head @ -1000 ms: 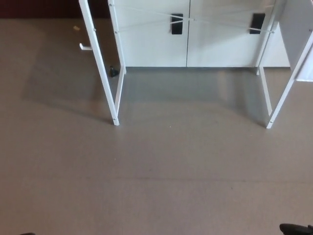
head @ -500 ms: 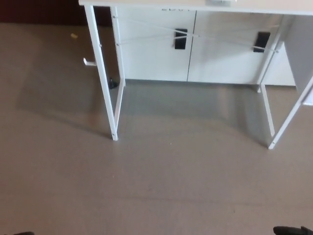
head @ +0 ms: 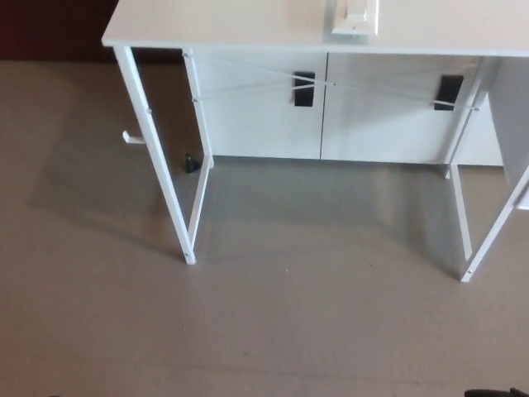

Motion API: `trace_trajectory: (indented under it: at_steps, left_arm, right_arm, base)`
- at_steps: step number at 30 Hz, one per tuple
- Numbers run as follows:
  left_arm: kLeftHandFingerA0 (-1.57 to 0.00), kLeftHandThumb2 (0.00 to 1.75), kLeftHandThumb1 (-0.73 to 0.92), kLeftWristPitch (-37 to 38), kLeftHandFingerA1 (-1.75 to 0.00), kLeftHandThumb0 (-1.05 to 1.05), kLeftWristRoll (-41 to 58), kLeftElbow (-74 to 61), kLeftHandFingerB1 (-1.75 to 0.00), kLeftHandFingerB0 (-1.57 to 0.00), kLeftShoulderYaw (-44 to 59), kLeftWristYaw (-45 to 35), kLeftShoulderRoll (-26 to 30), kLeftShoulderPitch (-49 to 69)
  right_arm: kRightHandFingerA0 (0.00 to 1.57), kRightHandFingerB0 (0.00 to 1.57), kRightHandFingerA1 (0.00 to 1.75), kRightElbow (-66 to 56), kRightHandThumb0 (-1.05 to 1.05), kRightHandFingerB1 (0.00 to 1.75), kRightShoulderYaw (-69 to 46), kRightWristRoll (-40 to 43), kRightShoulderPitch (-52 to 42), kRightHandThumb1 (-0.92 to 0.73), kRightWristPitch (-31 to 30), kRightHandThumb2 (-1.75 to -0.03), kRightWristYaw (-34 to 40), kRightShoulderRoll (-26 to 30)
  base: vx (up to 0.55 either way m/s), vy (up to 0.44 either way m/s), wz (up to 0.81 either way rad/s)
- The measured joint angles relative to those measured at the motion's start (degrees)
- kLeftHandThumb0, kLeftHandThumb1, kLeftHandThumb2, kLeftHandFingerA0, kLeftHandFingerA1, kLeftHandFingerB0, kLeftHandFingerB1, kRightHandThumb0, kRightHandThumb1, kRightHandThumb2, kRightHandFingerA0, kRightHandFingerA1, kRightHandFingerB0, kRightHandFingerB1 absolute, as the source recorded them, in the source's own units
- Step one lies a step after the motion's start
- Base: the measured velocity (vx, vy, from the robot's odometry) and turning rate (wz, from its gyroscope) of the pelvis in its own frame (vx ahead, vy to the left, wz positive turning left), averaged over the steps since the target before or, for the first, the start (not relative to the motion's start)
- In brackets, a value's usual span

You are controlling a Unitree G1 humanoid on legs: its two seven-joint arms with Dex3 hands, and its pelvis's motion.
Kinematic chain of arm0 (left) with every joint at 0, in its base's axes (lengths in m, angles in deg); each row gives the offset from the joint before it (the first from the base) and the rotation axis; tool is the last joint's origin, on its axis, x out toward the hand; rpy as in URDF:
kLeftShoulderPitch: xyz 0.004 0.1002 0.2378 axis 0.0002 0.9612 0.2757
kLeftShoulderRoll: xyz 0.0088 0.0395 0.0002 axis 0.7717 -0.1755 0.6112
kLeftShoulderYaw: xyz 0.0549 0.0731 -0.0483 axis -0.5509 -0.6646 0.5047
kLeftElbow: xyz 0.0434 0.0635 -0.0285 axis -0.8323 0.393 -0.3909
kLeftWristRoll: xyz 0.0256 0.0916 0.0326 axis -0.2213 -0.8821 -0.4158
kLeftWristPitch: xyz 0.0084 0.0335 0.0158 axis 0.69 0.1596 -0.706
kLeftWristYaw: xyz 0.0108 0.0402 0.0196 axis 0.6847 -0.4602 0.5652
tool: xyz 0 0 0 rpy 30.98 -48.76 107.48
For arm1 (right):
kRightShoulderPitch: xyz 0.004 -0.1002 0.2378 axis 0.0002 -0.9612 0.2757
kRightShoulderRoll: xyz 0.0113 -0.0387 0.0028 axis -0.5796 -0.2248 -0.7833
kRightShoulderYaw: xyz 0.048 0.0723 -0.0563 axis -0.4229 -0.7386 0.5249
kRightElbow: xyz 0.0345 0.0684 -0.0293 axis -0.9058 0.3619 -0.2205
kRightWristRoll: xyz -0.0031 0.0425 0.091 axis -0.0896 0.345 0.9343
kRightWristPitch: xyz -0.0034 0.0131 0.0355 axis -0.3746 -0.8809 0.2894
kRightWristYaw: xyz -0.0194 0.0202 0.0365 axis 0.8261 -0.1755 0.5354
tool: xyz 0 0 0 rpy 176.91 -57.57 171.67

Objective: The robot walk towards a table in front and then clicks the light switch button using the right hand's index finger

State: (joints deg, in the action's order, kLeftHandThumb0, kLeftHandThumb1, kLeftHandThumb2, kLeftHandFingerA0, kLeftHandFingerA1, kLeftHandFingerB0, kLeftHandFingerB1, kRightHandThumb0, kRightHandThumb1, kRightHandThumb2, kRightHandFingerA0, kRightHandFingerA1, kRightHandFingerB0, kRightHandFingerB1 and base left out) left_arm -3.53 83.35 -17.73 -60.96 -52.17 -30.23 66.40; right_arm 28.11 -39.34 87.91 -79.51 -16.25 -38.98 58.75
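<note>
Nearest me, at the bottom right edge of the head view, a sliver of something dark (head: 496,392) pokes in; I take it for part of the robot, but I cannot tell which part, so I won't call either hand: neither shows clearly, and their state is not something I can report. Beyond that lies bare grey floor (head: 264,331), then the white legs (head: 161,165) of the table, which now stand lower in the picture than they did a second ago. That whole shift is the camera's, not the furniture's: the view has tilted or advanced so that the tabletop (head: 215,29) has come into sight, where only its front lip showed half a second back. I read that as the walk carrying me closer, with the approach well along but not finished. On the tabletop, toward the near edge and right of its middle, sits the white light switch (head: 355,18), cut off by the top of the picture. Behind the table stands a white cabinet (head: 264,116) with two black handles (head: 303,88); its doors are closed, so I cannot see any contents. No open container is in view.
</note>
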Motion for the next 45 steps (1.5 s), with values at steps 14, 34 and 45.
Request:
trace_trajectory:
  at_steps: [14,34,45]
  left_arm:
    - [-0.37,0.58,0.65,-0.34,-0.40,-0.13,0.03,-0.37,-0.38,-0.40,0.14,-0.34,0.67,-0.54]
    - [-0.39,0.58,0.64,-0.25,-0.40,-0.13,0.03,0.08,-0.39,-0.41,-0.10,-1.13,0.40,-0.46]
    - [-0.38,0.58,0.64,-0.22,-0.40,-0.14,0.00,0.33,-0.39,-0.41,0.27,-1.26,1.63,-1.01]
  right_arm:
    - [0.50,0.26,0.70,0.06,-0.13,0.57,0.67,-0.16,0.18,-0.49,-0.06,-0.92,-0.02,-0.10]
    - [0.56,0.34,0.68,1.10,-0.11,0.49,1.08,-1.48,0.76,-0.69,0.18,-0.59,0.17,0.74]
    - [0.60,0.37,0.69,1.14,-0.14,0.51,2.11,-2.72,1.28,-0.69,0.57,-0.58,0.16,0.61]
  base:
    - [0.36,0.084,-0.02]
    - [0.14,-0.087,0.07]
    - [0.16,0.058,0.06]
